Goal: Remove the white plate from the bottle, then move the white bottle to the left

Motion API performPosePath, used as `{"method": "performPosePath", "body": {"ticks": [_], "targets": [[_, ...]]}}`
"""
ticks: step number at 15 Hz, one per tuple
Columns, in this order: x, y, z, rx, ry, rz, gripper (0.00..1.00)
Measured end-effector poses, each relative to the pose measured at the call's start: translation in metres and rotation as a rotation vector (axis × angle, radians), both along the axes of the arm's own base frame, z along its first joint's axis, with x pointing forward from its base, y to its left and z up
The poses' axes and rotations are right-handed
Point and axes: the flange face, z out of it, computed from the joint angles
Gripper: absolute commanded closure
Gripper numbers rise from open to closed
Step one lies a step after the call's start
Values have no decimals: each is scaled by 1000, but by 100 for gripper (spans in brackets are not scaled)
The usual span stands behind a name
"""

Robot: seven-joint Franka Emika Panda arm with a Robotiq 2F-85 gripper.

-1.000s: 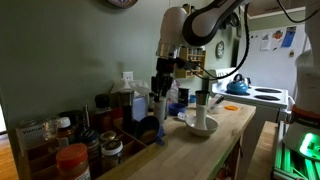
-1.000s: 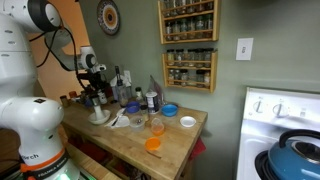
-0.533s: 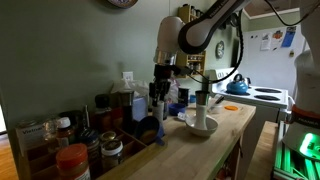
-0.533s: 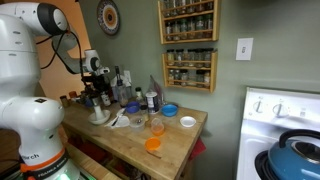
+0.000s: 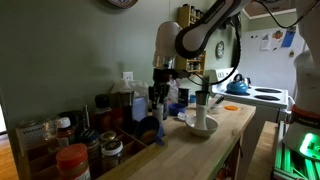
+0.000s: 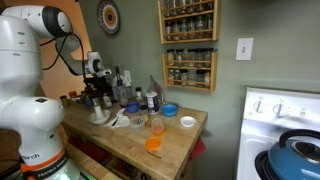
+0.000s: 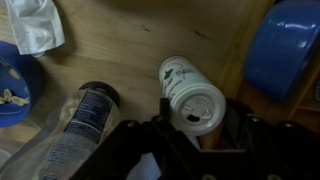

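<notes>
In the wrist view the white bottle (image 7: 186, 82) stands upright on the wooden table, seen from above, with nothing on its round cap. My gripper (image 7: 196, 112) is closed on the bottle, one finger against each side of its top. The right finger is against the bottle. In the exterior views the gripper (image 5: 157, 100) (image 6: 97, 96) hangs low among the bottles at the back of the table, and the white bottle shows below the fingers in the first of them. The white plate (image 6: 187, 122) lies flat on the table near its far end.
A clear plastic bottle (image 7: 85, 120) stands just left of the white bottle. A blue bowl (image 7: 14, 85), crumpled white wrapping (image 7: 35, 25) and a blue dish (image 7: 290, 45) are nearby. A larger white bowl (image 5: 200, 127) (image 6: 100, 118) holds a bottle. An orange lid lies by the front edge.
The arm has sunk a little, bringing the gripper lower with the white bottle. Nothing else on the table has moved.
</notes>
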Motion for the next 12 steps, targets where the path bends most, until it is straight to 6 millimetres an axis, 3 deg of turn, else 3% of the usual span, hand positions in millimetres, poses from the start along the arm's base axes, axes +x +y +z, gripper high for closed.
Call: {"method": "performPosePath", "body": {"ticks": [3,7,12], "targets": [[1,1,2,4,-2,1,1],[3,4,17,20,-26,-2,0],[-1,0,58,61,-25,-55,0]]}}
